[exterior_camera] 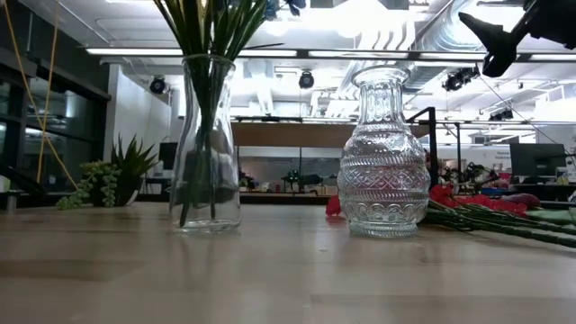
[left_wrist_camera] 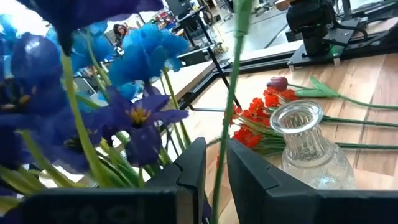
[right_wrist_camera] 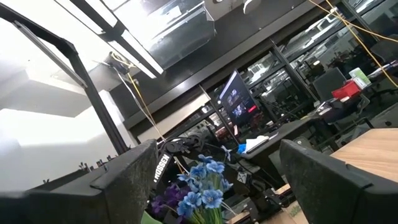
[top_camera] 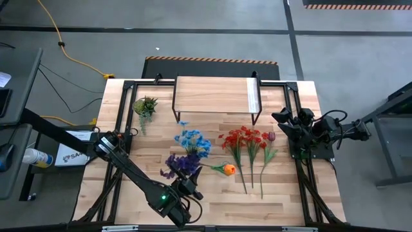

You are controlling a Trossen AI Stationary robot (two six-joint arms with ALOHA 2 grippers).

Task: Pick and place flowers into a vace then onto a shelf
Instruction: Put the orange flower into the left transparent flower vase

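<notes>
My left gripper (top_camera: 192,185) (left_wrist_camera: 216,177) is near the table's front, part open around a thin green flower stem (left_wrist_camera: 229,106). The stem's head is out of the left wrist view. In the high view the orange flower (top_camera: 226,169) shows just right of this gripper, its stem running toward it. Blue flowers (top_camera: 193,142) and purple flowers (top_camera: 183,164) stand with their stems in a clear glass vase (exterior_camera: 207,144). A second, patterned glass vase (exterior_camera: 382,153) (left_wrist_camera: 305,146) stands empty. Red flowers (top_camera: 244,138) and a maroon tulip (top_camera: 271,136) lie on the table. My right gripper (right_wrist_camera: 230,180) is open, empty and raised at the right edge (top_camera: 290,125). My left gripper has the green stem (left_wrist_camera: 219,171) loose between its two parted fingers (left_wrist_camera: 194,168). The stem runs up out of the narrow gap, slanting past the top of the wrist view, clear of the table. Which point along the stem's length is between the fingers does not show.
The low light-wood shelf (top_camera: 215,96) on black legs stands at the table's far middle. A small spiky potted plant (top_camera: 145,106) is left of it. Bare tabletop lies at the near right (top_camera: 283,193).
</notes>
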